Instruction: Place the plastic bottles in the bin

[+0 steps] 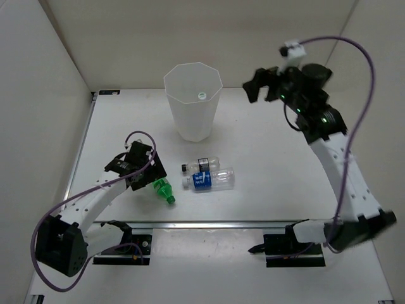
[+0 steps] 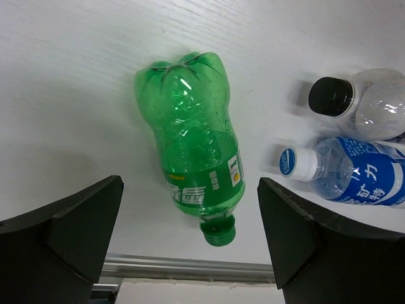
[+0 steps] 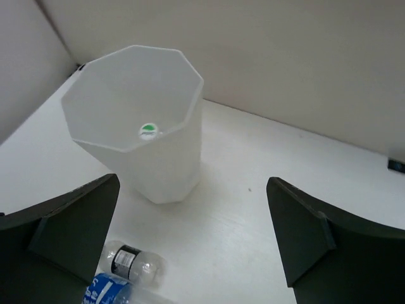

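The white faceted bin stands at the back middle of the table. A small white-and-green cap shows inside it; the rest of that bottle is hidden. The all-green bottle lies on the table, cap toward the front. My left gripper is open just above it, a finger on either side; the bottle is not touched. The black-label bottle and the blue-label bottle lie side by side to its right. My right gripper is open and empty, high up to the right of the bin.
A metal rail runs along the table's front edge, just beyond the green bottle's cap. White walls close in the left, back and right. The black-label bottle and the blue-label bottle lie to the left of my right gripper.
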Controlling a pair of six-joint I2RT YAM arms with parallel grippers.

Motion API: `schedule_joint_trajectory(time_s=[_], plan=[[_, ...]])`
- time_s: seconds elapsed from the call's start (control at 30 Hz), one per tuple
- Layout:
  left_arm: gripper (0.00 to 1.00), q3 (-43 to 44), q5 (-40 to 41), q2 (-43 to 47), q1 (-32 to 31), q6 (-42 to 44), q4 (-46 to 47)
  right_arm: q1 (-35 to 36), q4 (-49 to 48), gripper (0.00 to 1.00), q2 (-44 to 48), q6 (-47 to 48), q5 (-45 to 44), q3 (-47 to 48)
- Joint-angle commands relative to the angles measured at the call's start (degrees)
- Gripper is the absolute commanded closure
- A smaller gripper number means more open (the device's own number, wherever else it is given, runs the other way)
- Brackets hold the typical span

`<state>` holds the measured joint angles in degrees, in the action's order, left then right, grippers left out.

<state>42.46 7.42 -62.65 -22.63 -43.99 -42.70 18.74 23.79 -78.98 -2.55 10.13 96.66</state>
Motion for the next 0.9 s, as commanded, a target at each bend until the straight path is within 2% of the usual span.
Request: schedule_joint_trajectory(time_s=[0.0,0.03,0.1,0.3,0.5,0.53,0.6,0.63,0.7,0.77,0.8,0.87], plan=[[0.02,0.43,1.11,-2.73,-1.36,-0.48,4.02,-8.68,-0.51,0.01,11.7,-9.21,-2.6,-17.33],[0.01,0.43,1.45,-3.69,-1.88,-0.22,4.03,-13.07,0.37,0.01,13.48,-9.84,0.12,-22.43],[0.01,0.96,2.85,-5.72,-2.59,-0.75,3.42,-17.83,4.58,0.01,18.75,-9.77,0.59,-26.67],[0.09,-1.93,4.18,-9.85,-2.68,0.57,3.32,-21.02,10.22,0.01,24.66,-8.0,-6.17,-33.81],[0.31,-3.0,1.99,-12.75,-2.59,1.18,8.5,-22.35,10.84,0.01,27.03,-7.82,-3.89,-39.35],[0.4,-2.39,1.9,-13.11,-2.42,1.53,8.6,-21.48,10.92,0.01,27.04,-7.74,-4.41,-39.62],[0.54,-0.19,3.03,-12.15,-2.07,1.88,6.5,-20.42,11.02,0.01,27.21,-8.0,-4.86,-40.93],[0.56,1.47,3.21,-11.71,-1.89,2.76,5.09,-19.37,10.58,0.01,27.47,-8.0,-4.51,-41.37],[0.58,5.69,4.52,-8.47,-0.23,4.25,2.36,-19.09,10.14,0.01,27.65,-7.74,-2.67,-41.99],[0.59,14.8,5.4,-6.0,0.57,5.92,0.34,-17.27,9.78,0.01,28.09,-7.47,-0.04,-43.66],[0.6,17.28,6.19,-5.03,0.22,7.32,0.42,-16.73,8.56,0.01,27.92,-7.04,1.11,-44.8],[0.58,28.33,8.13,-5.63,-1.44,10.13,3.56,-15.41,8.29,0.01,28.27,-5.55,2.43,-46.82]])
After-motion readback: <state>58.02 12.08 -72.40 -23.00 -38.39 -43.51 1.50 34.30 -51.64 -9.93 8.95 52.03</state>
